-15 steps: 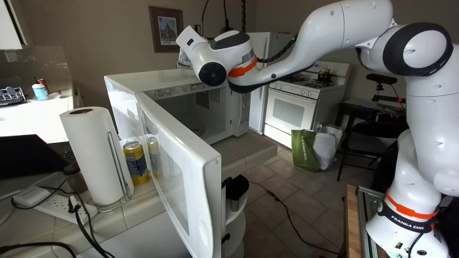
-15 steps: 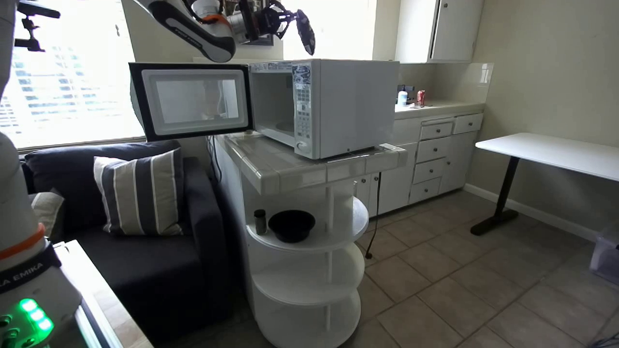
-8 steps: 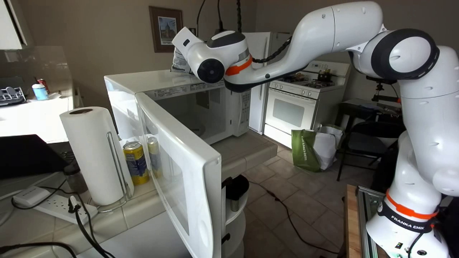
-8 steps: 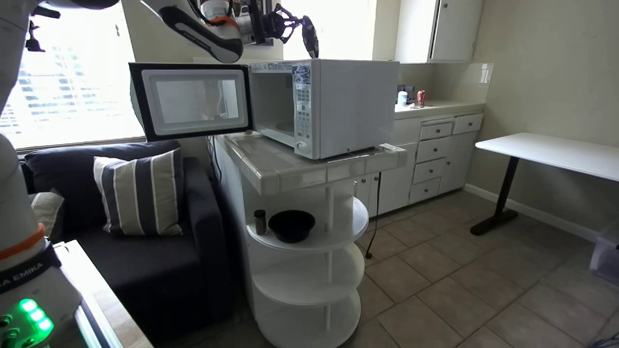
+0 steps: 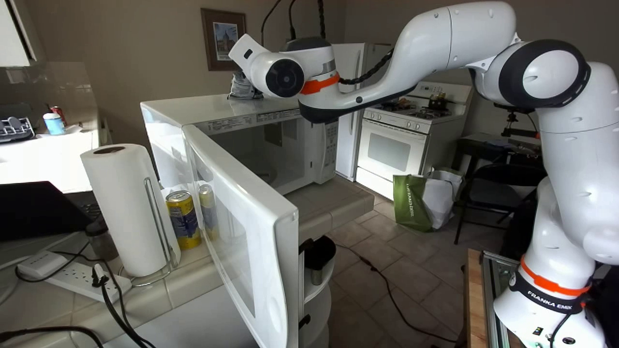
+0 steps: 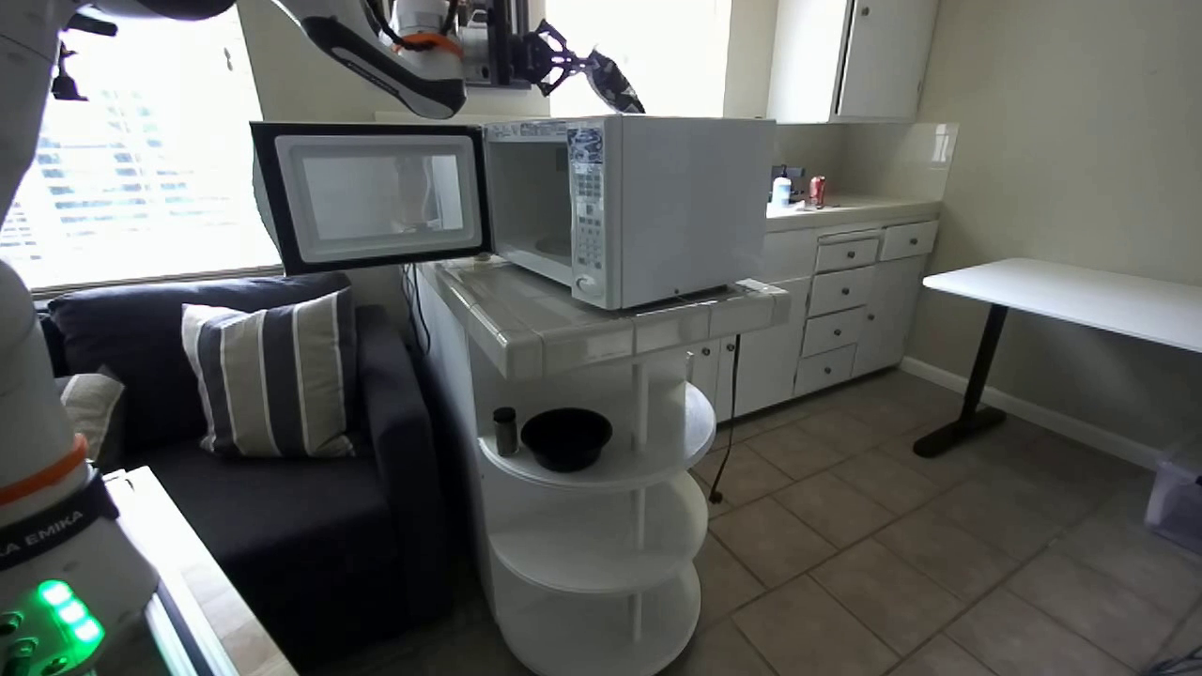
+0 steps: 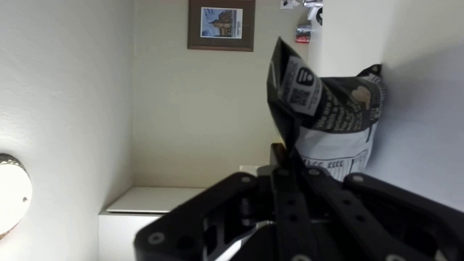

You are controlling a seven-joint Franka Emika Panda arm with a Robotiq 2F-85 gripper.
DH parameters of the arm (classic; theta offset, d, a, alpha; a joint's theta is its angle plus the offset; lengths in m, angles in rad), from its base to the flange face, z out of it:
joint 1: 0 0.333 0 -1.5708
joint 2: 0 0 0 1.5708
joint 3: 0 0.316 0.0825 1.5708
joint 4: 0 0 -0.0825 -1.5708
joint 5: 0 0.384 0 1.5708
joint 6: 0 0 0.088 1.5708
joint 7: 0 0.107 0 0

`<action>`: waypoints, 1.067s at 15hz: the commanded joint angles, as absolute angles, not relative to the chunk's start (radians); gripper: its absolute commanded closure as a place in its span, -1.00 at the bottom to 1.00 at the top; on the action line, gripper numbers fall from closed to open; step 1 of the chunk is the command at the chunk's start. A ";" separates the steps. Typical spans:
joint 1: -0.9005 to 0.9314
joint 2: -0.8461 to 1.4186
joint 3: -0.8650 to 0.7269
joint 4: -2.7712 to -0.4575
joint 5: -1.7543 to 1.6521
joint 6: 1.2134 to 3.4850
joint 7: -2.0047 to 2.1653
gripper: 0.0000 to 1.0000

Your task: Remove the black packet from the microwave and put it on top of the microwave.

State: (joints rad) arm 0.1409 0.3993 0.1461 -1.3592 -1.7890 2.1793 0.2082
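In an exterior view, the black packet [image 5: 243, 88] touches the top of the microwave [image 5: 203, 108], partly behind the arm's wrist [image 5: 284, 76]; the door [image 5: 242, 237] stands open. In an exterior view, it slants down from the gripper [image 6: 584, 64]. In the wrist view, the fingers [image 7: 288, 192] are nearly together — pinching the packet's edge.

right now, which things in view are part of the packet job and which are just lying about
Part of the job:
black packet, pinched in the gripper
microwave, its door standing open

Just lying about:
paper towel roll
yellow can
power strip
black bowl
striped cushion
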 commanded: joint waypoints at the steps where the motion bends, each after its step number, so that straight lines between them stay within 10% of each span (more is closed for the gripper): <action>1: 0.143 0.402 0.143 -1.343 -1.670 2.205 0.107 1.00; 4: 0.148 0.395 0.143 -1.345 -1.589 2.202 0.045 1.00; 5: 0.149 0.394 0.145 -1.343 -1.559 2.200 0.024 0.48; 16: 0.157 0.337 0.170 -1.292 -0.985 2.083 -0.318 -0.98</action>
State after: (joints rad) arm 0.1513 0.3633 0.1628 -1.3015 -1.1231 2.1450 -0.2262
